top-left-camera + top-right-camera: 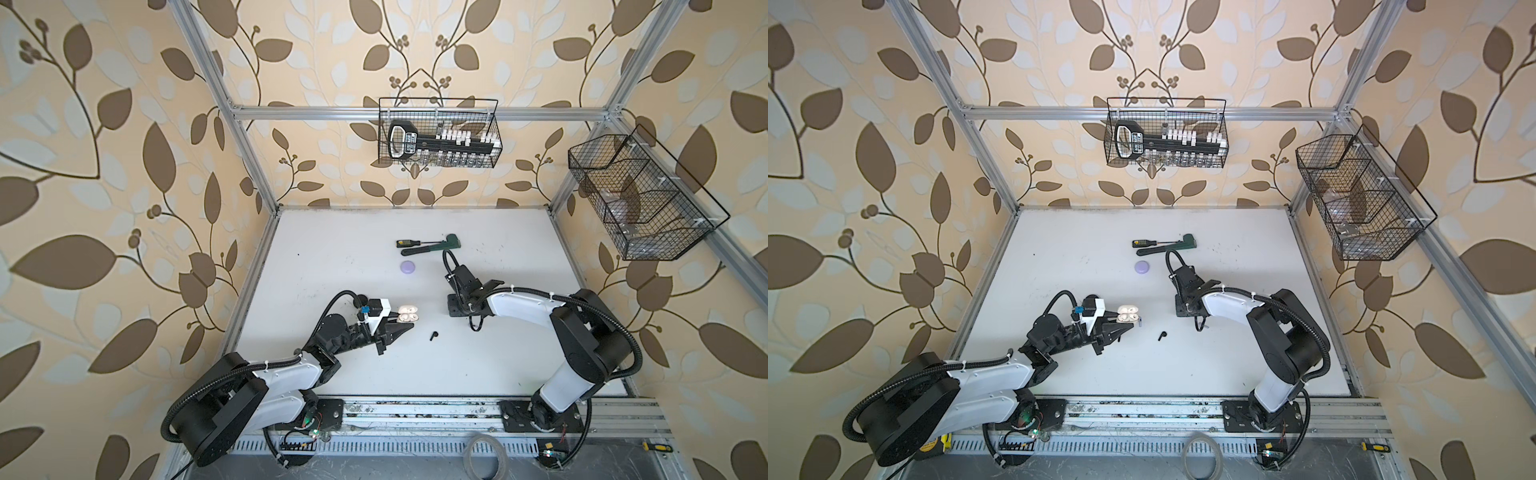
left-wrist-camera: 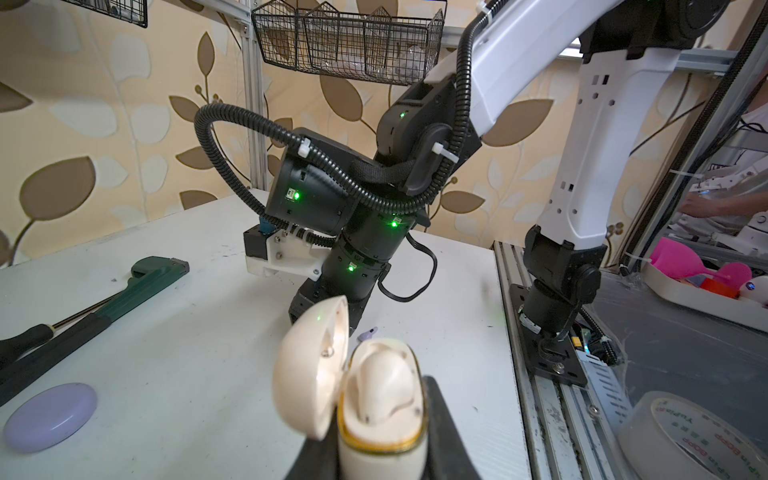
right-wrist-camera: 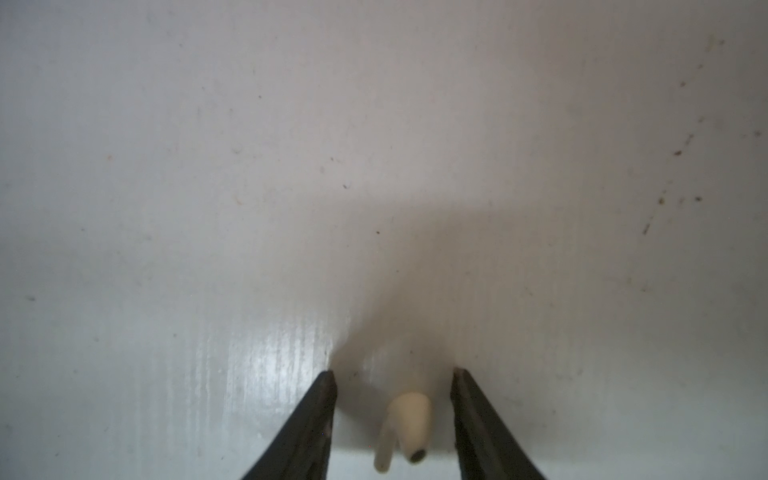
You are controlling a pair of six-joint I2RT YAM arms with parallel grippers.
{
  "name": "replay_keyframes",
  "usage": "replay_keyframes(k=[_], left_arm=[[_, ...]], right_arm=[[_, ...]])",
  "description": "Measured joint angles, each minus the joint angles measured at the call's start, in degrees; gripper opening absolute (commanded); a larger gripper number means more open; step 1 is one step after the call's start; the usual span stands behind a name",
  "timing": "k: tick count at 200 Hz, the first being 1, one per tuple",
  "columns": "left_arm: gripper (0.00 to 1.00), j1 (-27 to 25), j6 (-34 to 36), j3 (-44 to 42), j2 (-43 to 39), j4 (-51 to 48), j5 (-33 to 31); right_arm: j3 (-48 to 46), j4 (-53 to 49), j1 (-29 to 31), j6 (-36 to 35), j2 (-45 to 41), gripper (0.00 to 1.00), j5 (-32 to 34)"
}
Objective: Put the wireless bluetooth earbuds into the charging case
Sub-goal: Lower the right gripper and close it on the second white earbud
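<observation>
Straddling one white earbud (image 3: 409, 419) lying on the table (image 3: 249, 166), right gripper (image 3: 394, 374) fingers stand spread, touching nothing, apparently poised to pinch. Left gripper (image 2: 376, 432) clamps the open charging case (image 2: 316, 365), likely steadying it for insertion. Loose earbuds counted: three, the white one, black earbud (image 1: 433, 336), lavender earbud (image 2: 368, 332). Lavender disc (image 1: 407, 266): one.

Lit brightly and evenly across the white worktop (image 1: 332, 232) in both top views, with faint soft shadows. Hardly bowed beyond the worktop's edges. Dimmer and blurred in the right wrist view, with streaky glare on the worktop beside an out-of-focus earbud (image 3: 409, 419).
</observation>
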Motion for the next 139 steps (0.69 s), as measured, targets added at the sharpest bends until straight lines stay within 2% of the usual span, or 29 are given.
replay_keyframes(k=[50, 139], left_arm=[[0.00, 0.00, 0.46, 0.00, 0.02, 0.00, 0.00], [0.00, 0.00, 0.50, 0.00, 0.04, 0.02, 0.07]], right_arm=[[0.00, -0.04, 0.17, 0.13, 0.00, 0.45, 0.15], [0.24, -0.07, 1.25, 0.55, 0.22, 0.30, 0.20]])
